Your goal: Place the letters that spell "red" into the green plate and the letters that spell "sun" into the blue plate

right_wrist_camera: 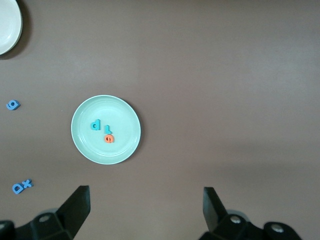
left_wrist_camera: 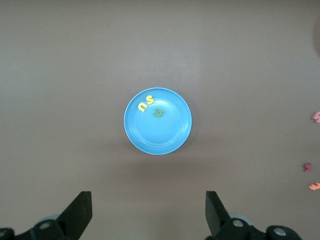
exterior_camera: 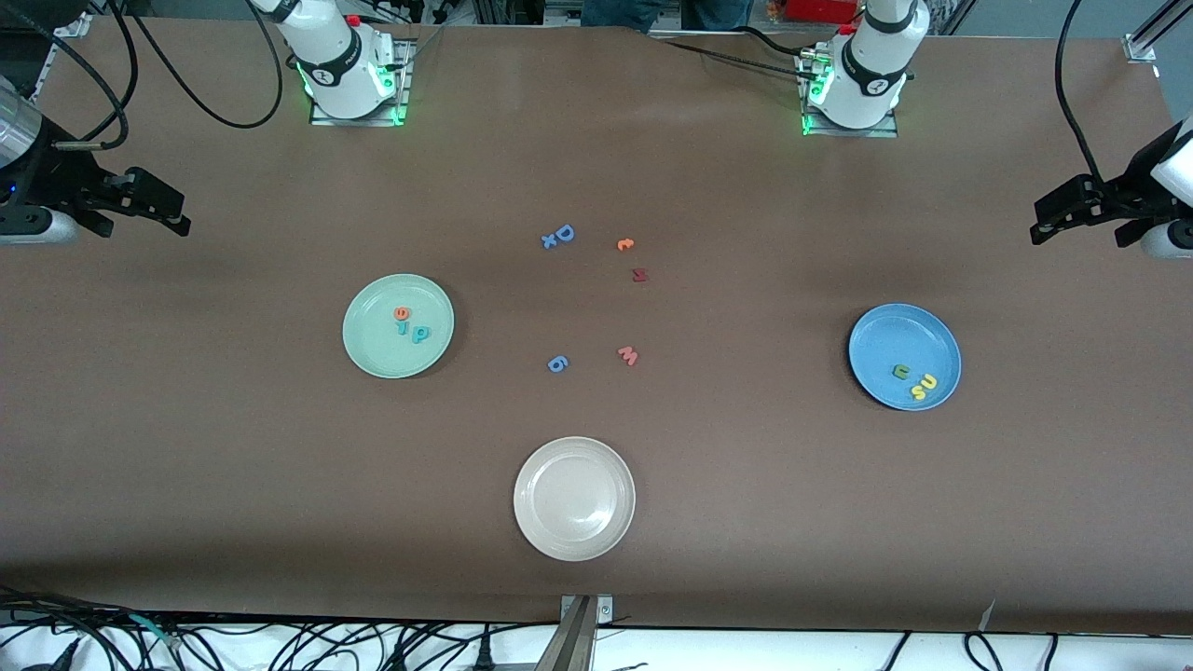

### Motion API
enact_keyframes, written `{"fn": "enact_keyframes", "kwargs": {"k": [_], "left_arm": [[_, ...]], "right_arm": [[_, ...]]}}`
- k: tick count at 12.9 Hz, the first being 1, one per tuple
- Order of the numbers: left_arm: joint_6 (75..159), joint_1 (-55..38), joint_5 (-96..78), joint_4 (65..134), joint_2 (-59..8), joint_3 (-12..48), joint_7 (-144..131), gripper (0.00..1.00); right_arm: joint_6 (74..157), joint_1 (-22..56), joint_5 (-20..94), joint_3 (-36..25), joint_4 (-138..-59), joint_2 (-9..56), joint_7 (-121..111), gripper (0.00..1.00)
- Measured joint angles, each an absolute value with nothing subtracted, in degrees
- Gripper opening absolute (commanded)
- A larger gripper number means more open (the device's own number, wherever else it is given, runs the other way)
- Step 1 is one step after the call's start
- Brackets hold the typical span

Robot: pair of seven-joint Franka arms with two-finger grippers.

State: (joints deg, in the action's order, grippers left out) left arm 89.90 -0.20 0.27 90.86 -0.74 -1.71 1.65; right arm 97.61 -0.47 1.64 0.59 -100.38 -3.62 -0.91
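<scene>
- The beige-white plate (exterior_camera: 574, 499) lies nearest the front camera, mid-table, with nothing on it; the right wrist view catches only its rim at a corner.
- Farther from the camera, the blue plate (exterior_camera: 904, 356) sits toward the left arm's end of the table. In it lie the yellow "s" (exterior_camera: 929, 381), the yellow "u" (exterior_camera: 918, 393) and the olive-green "n" (exterior_camera: 901, 372); the left wrist view shows them clearly, bunched between the plate's middle and its rim.
- The green plate (exterior_camera: 398, 325) sits toward the right arm's end, holding the orange "e" (exterior_camera: 402, 313), the teal "r" (exterior_camera: 402, 328) and the teal "d" (exterior_camera: 420, 334); the right wrist view shows their shapes best.
- Between the plates, loose on the brown table (exterior_camera: 746, 522): a blue "6" (exterior_camera: 556, 363) and a pink "w" (exterior_camera: 628, 355).
- Farther still: a dark red letter (exterior_camera: 639, 275), an orange letter (exterior_camera: 625, 244), and a blue "D" (exterior_camera: 563, 234) touching a small blue "x" (exterior_camera: 549, 241).
- The left gripper (exterior_camera: 1072, 219) hangs over its table end, fingers spread wide, empty.
- The right gripper (exterior_camera: 154, 210) hangs over its end, fingers likewise spread, empty.
</scene>
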Motion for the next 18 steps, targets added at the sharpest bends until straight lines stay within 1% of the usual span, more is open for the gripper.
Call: {"fn": "enact_keyframes", "kwargs": {"k": [7,15,18], "left_arm": [[89.9,-0.2,0.1,90.9,-3.1,-1.8,1.5,1.0],[89.9,-0.4,0.1,90.9,-3.9,-1.7,1.5,1.0],[89.9,-0.4,0.1,90.8,-4.1,-1.7,1.5,1.0]], "right_arm": [[97.6,-0.5,1.6,0.6,-100.4,-3.6,-0.9,1.0],[97.6,-0.5,1.6,0.6,-100.4,-3.6,-0.9,1.0],[99.6,-0.5,1.6,0.6,-100.4,-3.6,-0.9,1.0]]}}
